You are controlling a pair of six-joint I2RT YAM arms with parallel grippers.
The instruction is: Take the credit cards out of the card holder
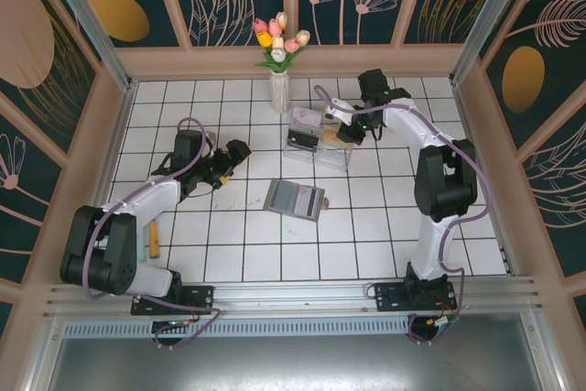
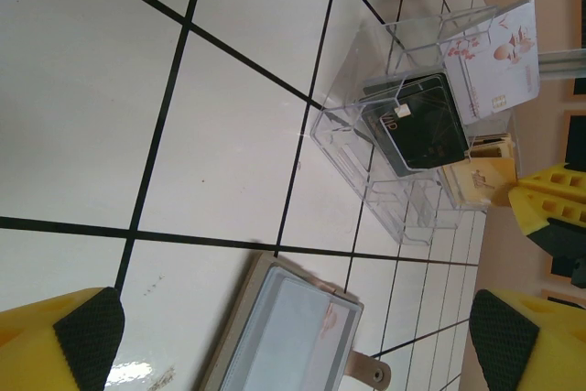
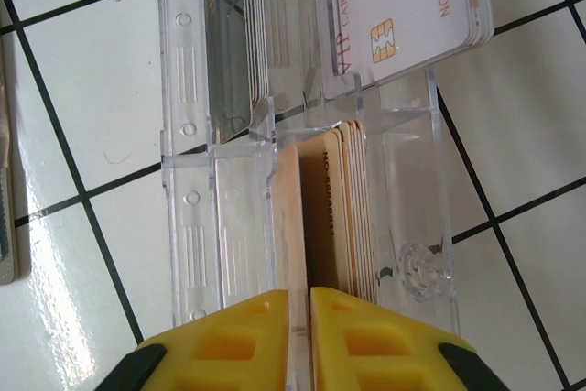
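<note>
Near the tabletop's (image 1: 229,263) far edge, our right gripper (image 3: 298,318) is opening at a thin, probably stiff, slippery credit card (image 3: 295,217); our left gripper (image 2: 295,331) stands spread.

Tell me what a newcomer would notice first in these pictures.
The clear plastic compartment tray at the table's far middle stands out, holding white, dark and tan cards, the right gripper at the tan stack. Nearer, the grey bifold card holder lies flat at the table's centre.
</note>
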